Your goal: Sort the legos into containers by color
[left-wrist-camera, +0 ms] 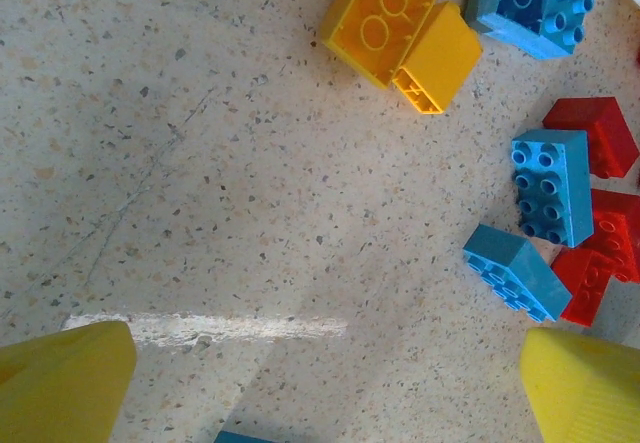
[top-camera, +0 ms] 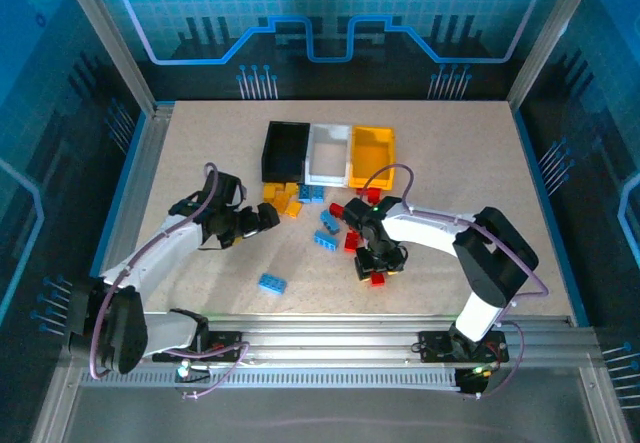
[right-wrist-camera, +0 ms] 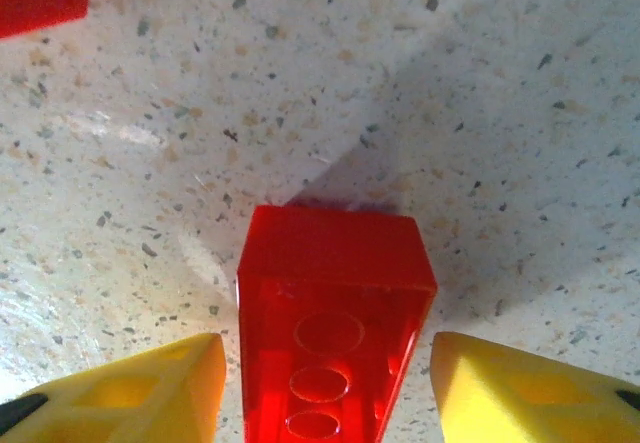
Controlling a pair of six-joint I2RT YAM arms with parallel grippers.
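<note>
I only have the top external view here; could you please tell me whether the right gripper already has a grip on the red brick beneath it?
Observer: Not yet. In the right wrist view the red brick lies between the right gripper's fingers, with table showing on either side.
Operator: Thank you. Which way up is it?
Observer: Hollow underside up; its round tubes face the camera.
Operator: And the left gripper?
Observer: The left gripper is wide open over bare table, with yellow bricks and blue bricks ahead of it.

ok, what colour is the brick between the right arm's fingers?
Red. The brick shows best in the right wrist view, between the yellow fingers.
</note>
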